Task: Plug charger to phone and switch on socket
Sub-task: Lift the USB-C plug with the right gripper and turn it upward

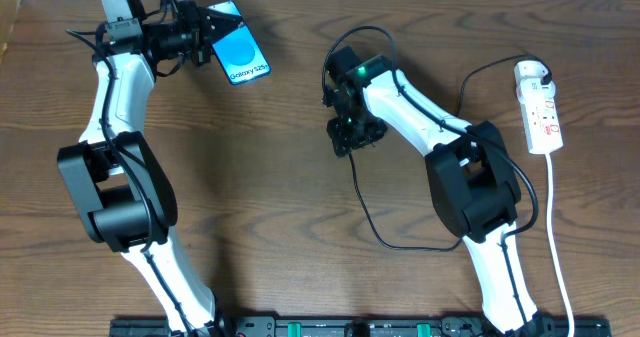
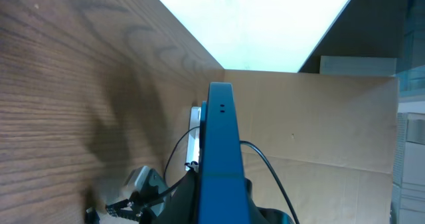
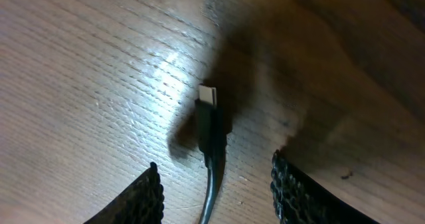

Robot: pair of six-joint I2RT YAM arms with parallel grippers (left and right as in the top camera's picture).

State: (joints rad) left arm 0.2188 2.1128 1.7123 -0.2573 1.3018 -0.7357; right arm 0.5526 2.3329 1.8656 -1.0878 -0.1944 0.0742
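Two robot arms reach over a brown wooden table [image 1: 270,207], seen from above. At about 11 o'clock on the table, the left gripper [image 1: 207,37] is closed tight on the phone [image 1: 240,55]. It grips the upper-left end, and the blue screen with its dark "Galaxy S25+" lettering is tilted up toward the overhead camera. From the left wrist the phone [image 2: 219,151] shows edge-on, a blue slab rising straight out of the grip. No part of it touches the wood.

Close to the centre, toward 1 o'clock, the right gripper [image 1: 348,137] points down over the charger [image 1: 358,192]. In the right wrist view its fingers [image 3: 143,197] stand well apart on either side of the black cable. The small connector tip [image 3: 208,96] lies flat on the wood between them, touched by neither, so this gripper holds nothing.

From the right gripper the cable runs toward 6 o'clock and loops round at about 5 o'clock. It then climbs toward 2 o'clock, where its white plug [image 1: 530,74] sits in the far end of the socket [image 1: 541,112]. That white strip, with red marks on its face, lies at 3 o'clock near the table's edge. Its own white cord [image 1: 556,227] trails off toward 5 o'clock.
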